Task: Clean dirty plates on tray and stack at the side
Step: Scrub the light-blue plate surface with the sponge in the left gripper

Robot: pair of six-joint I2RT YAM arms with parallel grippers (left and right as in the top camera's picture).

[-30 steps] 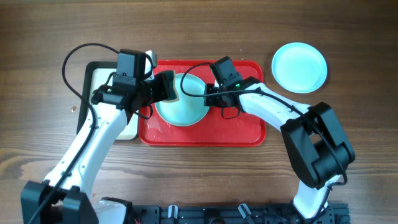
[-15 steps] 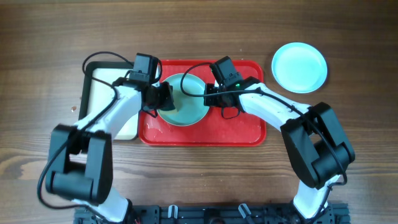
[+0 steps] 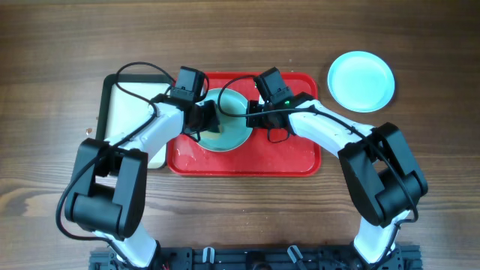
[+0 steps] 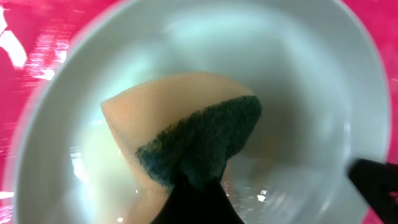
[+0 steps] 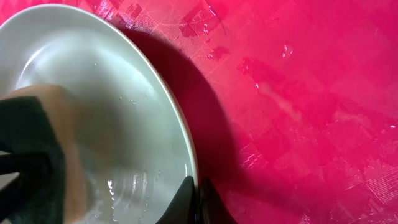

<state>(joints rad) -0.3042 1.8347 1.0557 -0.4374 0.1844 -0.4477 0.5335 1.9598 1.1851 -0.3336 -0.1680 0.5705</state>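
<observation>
Left gripper [image 3: 207, 120] has come down from higher up. It now sits right above the pale aqua round plate [image 3: 234, 133], which lies beneath it on the large red rectangular plastic tray [image 3: 292, 154]. Right gripper [image 5: 198, 198] hasn't budged and is at the same spot on the plate's edge, facing the left one.

The second pale aqua plate [image 3: 361, 81] stays out on the wooden table [image 3: 60, 45], well beyond the right gripper and off the tray.

The left wrist view gives what overhead hides: a folded peach sponge with a dark green scouring face [image 4: 180, 137], clamped in the left gripper and pressed onto the plate's wet floor. In the right wrist view, the two fingertips are pinched narrow on the plate's rim, one on each side, with glistening red tray just beside them.
</observation>
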